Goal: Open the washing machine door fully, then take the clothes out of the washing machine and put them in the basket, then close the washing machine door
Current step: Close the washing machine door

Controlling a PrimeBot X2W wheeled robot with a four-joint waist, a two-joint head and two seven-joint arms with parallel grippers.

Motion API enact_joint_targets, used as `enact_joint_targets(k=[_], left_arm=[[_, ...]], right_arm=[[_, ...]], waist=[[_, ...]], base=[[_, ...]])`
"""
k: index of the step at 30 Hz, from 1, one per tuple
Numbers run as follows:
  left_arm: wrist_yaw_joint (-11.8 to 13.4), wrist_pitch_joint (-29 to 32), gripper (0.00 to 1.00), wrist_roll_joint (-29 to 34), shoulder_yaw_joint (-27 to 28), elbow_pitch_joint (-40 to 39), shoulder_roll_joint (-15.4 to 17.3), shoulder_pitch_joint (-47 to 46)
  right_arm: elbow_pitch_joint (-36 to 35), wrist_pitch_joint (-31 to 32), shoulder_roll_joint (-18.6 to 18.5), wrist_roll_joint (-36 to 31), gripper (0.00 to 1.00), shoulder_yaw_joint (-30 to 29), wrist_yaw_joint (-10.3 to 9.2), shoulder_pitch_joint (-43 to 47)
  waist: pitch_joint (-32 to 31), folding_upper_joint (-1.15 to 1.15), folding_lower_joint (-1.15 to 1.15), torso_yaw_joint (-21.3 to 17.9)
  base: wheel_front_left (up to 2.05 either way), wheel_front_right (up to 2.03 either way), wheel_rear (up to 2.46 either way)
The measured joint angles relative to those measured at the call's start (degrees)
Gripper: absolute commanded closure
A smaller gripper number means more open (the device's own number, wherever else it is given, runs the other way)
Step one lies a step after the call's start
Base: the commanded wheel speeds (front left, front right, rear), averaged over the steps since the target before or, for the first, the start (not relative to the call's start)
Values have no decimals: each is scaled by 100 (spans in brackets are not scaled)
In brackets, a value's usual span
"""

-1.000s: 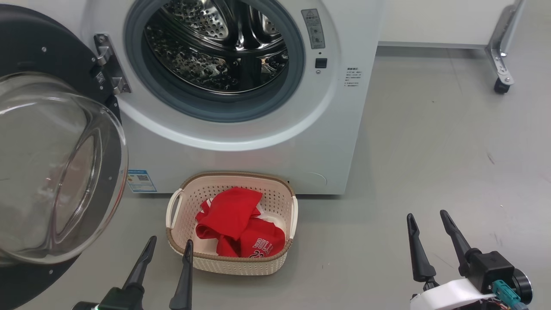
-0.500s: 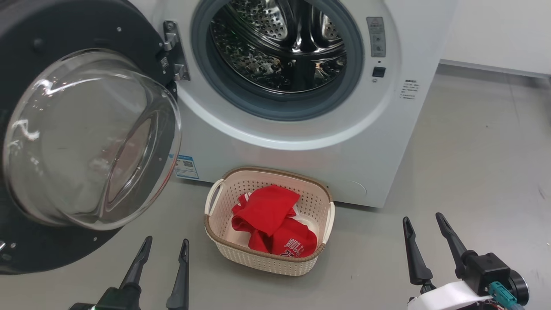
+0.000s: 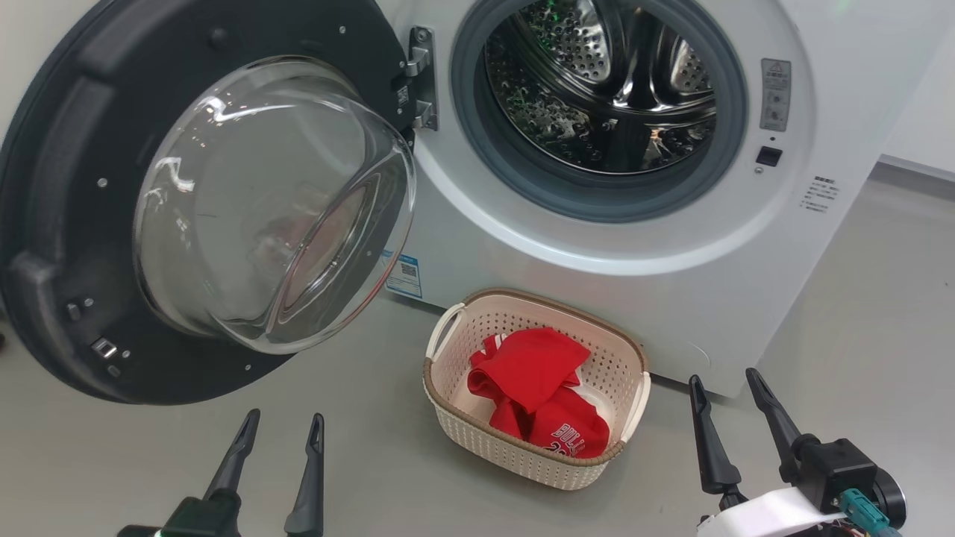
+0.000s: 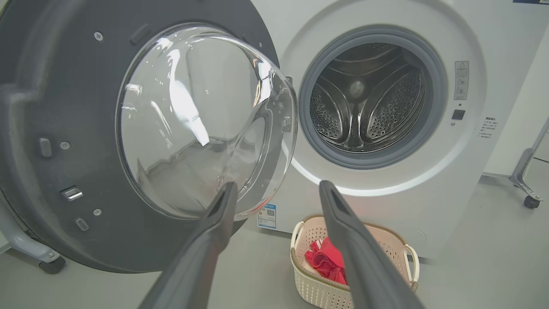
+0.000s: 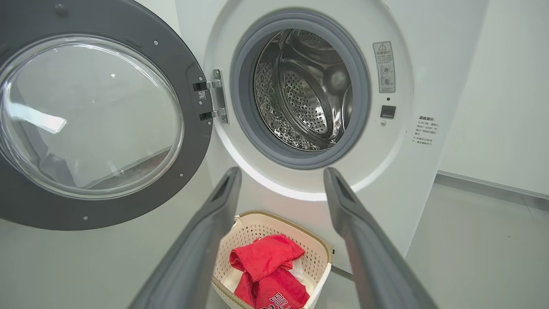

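The white washing machine (image 3: 634,283) stands with its black round door (image 3: 67,224) swung wide to the left, the glass bowl (image 3: 276,201) bulging toward me. Its steel drum (image 3: 612,89) looks bare inside. On the floor in front sits the cream basket (image 3: 627,373) holding the red clothes (image 3: 541,380), a "BULLS" jersey among them. My left gripper (image 3: 283,429) is open, low at the left, below the door. My right gripper (image 3: 724,388) is open at the lower right, just right of the basket. The door (image 4: 51,128), the basket (image 4: 403,249) and the clothes (image 5: 266,266) also show in the wrist views.
Grey floor (image 3: 858,313) spreads around the machine. A white wall (image 5: 493,107) runs to the right of it. A metal leg on a castor (image 4: 529,199) stands at the far right, and another castor (image 4: 51,264) sits under the door's left side.
The head camera has turned left, so the machine, door and basket slid right in the picture. Both grippers stay open and low with nothing held.
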Motion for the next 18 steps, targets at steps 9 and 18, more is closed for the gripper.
enact_joint_targets(k=[9, 18], left_arm=[[47, 1, 0, -3, 107, -20, 13, 0], [52, 1, 0, -8, 133, -23, 14, -1]], right_arm=[[-36, 49, 25, -1, 0, 112, 0, 1], [-21, 62, 35, -1, 0, 172, 1, -1]], waist=[[9, 0, 0, 442], [39, 0, 0, 580]], base=[[0, 0, 0], [0, 0, 0]])
